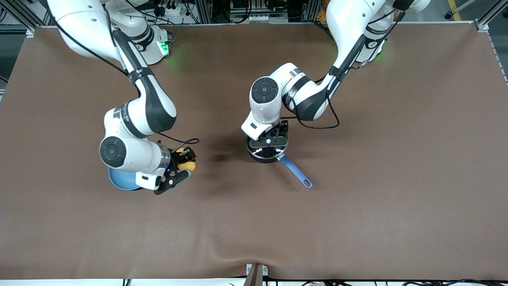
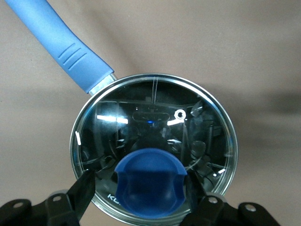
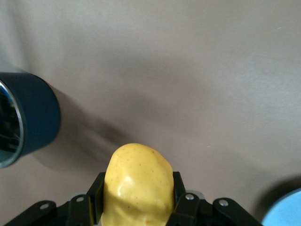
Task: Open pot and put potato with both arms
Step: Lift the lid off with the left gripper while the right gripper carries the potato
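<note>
while the right gripper (image 1: 183, 159) is pinching the potato (image 3: 137, 186) above the table beside the plate (image 1: 119, 179), the left gripper (image 2: 148, 190) is straddling the lid knob (image 2: 150, 181), fingers spread, pot (image 1: 265, 153) lidded mid-table.

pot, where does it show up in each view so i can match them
Front view: the small black saucepan with glass lid sits mid-table under the left tool, its blue handle pointing toward the camera.
Left wrist view: the lid fills the middle, blue knob between the tool's fingers.
Right wrist view: its dark wall and part of the glass lid show at the edge.
Shared landmark: the brown table cover.
</note>
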